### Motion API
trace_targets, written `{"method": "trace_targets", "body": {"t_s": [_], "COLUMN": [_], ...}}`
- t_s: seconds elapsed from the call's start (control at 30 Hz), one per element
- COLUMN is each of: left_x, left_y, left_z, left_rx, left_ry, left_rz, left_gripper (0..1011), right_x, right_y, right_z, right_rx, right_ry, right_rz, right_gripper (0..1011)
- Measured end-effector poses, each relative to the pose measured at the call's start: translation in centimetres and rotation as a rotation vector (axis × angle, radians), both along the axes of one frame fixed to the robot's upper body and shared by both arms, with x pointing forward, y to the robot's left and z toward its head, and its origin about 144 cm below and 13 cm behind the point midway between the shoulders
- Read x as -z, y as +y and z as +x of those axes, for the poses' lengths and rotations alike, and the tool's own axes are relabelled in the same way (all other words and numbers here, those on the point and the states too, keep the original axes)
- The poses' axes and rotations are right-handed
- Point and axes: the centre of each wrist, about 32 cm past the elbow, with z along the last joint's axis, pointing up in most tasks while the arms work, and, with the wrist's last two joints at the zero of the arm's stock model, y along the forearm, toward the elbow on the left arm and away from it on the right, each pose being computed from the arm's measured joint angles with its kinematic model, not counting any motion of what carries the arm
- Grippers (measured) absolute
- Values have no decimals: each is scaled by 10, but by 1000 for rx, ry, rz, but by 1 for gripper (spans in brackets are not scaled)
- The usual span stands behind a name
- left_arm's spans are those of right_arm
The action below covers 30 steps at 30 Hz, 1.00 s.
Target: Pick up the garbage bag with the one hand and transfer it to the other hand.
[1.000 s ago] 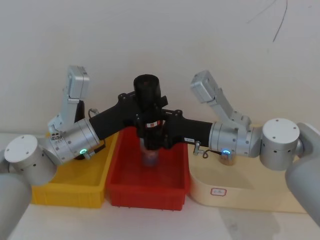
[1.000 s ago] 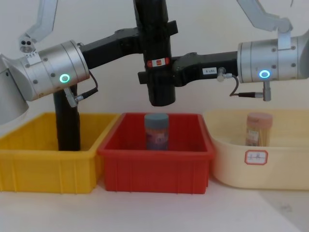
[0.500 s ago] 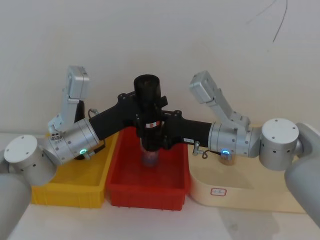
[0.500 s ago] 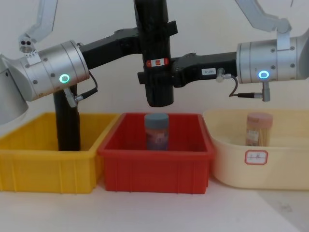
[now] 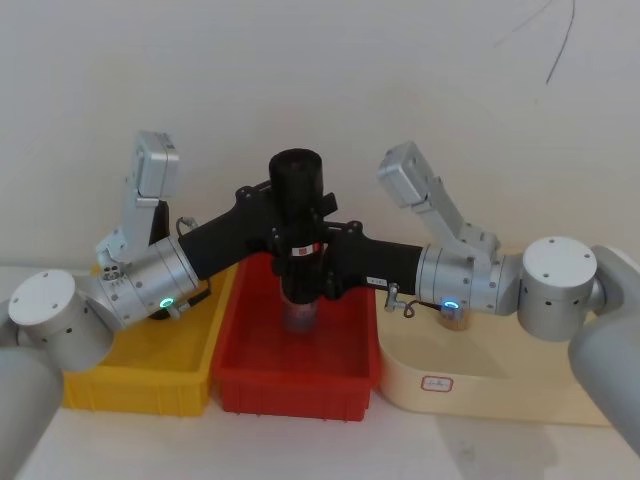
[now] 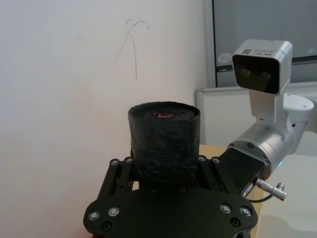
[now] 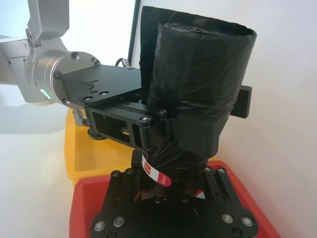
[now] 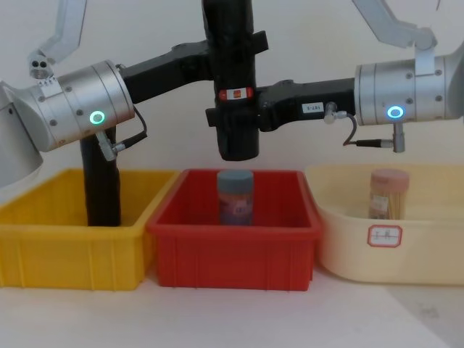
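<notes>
The garbage bag (image 8: 233, 72) is a tall black roll with a red-and-white label band, held upright in the air above the red bin (image 8: 232, 250). My left gripper (image 8: 233, 45), on the green-ringed wrist, is opening around the roll's upper part above the label. My right gripper (image 8: 233, 119), on the blue-ringed wrist, is shut on the lower part just under the label. In the head view the garbage bag (image 5: 298, 190) stands between the two forearms. The right wrist view shows the garbage bag (image 7: 198, 84) between the jaws of the left gripper (image 7: 163, 124).
A blue-lidded jar (image 8: 235, 197) stands in the red bin directly under the roll. A yellow bin (image 8: 72, 254) on the left holds another black roll (image 8: 101, 181). A cream tub (image 8: 406, 250) on the right holds a pink-lidded jar (image 8: 389, 192). A white wall is behind.
Almost nothing differs: the roll stays at the same height with both grippers on it, and the right wrist has crept very slightly toward the left.
</notes>
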Motion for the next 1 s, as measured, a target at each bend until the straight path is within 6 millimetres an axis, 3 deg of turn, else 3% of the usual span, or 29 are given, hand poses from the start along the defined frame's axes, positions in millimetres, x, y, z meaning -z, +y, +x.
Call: {"method": "trace_targets", "body": {"t_s": [0.3,0.57,1.0], "left_x": [0,0,0], "left_y": [0,0,0], "left_z": [0,0,0], "left_rx": [0,0,0], "left_ry": [0,0,0], "left_rz": [0,0,0], "left_gripper": [786,985,1001], "right_x": [0,0,1], "right_y": [0,-1,-8], "right_z": [0,0,-4], "right_rx": [-1,7,115], "right_ry": [1,0,22], "right_rz": [0,4,20], "right_gripper": [572,572,571]}}
